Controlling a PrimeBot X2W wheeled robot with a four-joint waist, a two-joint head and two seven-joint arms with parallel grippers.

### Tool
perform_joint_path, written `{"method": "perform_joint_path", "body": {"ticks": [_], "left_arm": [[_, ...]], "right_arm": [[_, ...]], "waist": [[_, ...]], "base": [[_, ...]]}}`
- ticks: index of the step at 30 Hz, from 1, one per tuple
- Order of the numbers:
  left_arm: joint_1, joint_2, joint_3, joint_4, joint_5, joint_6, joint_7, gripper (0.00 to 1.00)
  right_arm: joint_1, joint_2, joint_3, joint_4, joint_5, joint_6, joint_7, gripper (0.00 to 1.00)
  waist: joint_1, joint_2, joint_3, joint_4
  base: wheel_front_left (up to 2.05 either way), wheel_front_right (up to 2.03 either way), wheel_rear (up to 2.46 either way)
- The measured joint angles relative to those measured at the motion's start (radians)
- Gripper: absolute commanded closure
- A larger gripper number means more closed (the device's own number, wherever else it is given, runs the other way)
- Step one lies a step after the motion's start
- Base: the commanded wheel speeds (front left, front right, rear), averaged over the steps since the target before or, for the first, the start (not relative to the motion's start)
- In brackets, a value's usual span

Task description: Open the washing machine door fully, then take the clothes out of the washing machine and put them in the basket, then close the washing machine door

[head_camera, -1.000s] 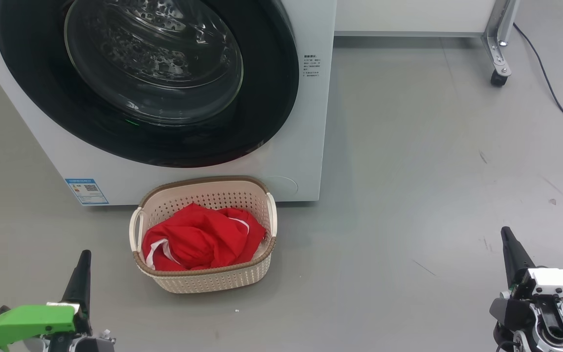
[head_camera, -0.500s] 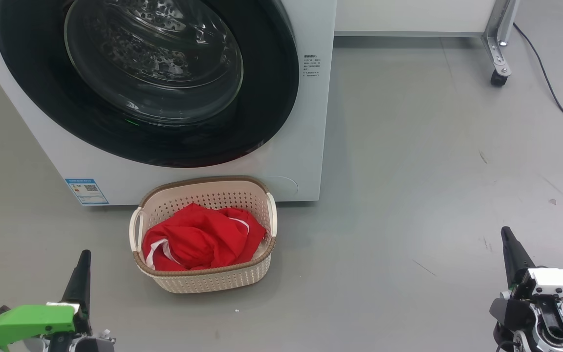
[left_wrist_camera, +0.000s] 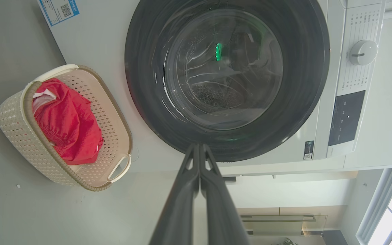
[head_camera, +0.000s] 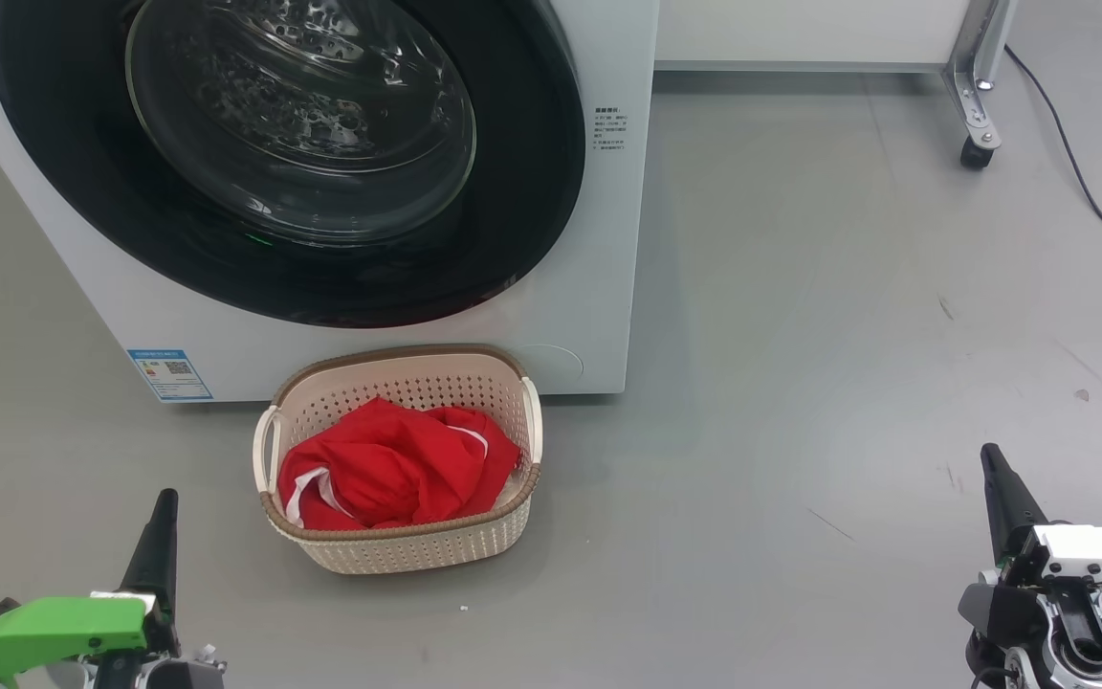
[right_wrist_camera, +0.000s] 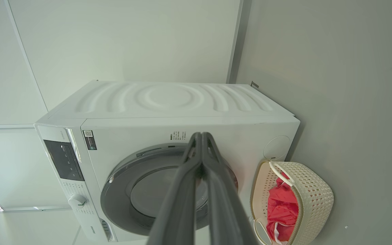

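Here's the washing machine (head_camera: 608,287), big and white, square in front of the robot. Its door (head_camera: 532,211) is shut, the wide black rim lying flush against the front. Through the glass bowl you can make out the drum's holes, and no red in there that I can see. A blue label (head_camera: 169,373) sits at the lower front corner. Over in the left wrist view, a round dial (left_wrist_camera: 362,52) shows at the control end.

Down on the grey floor (head_camera: 800,335), the basket (head_camera: 398,550) is tucked just beside the machine's front, under the door. Whether it actually touches the machine, I can't tell. And there are the clothes (head_camera: 398,469), a bright red heap lying inside the basket, white trim peeking out on one side, the pile sitting about level with the brown rim.

Now the arms. The left gripper (head_camera: 166,498) hangs low at the left, with its fingers pressed tight together and nothing between them. It is well away from the basket, not touching it. The right gripper (head_camera: 989,450) sits low on the far right, its fingers likewise squeezed together and empty-handed, over bare floor and well apart from the basket. A dark cable (head_camera: 1077,163) trails across the floor beyond it.
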Motion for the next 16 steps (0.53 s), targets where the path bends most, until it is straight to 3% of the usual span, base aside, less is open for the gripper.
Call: {"method": "perform_joint_path", "body": {"ticks": [16], "left_arm": [[0.000, -0.001, 0.001, -0.001, 0.000, 0.000, 0.001, 1.00]], "right_arm": [[0.000, 0.000, 0.000, 0.000, 0.000, 0.000, 0.000, 1.00]], "waist": [[0.0000, 0.0000, 0.000, 0.000]], "base": [[0.00, 0.00, 0.00]]}}
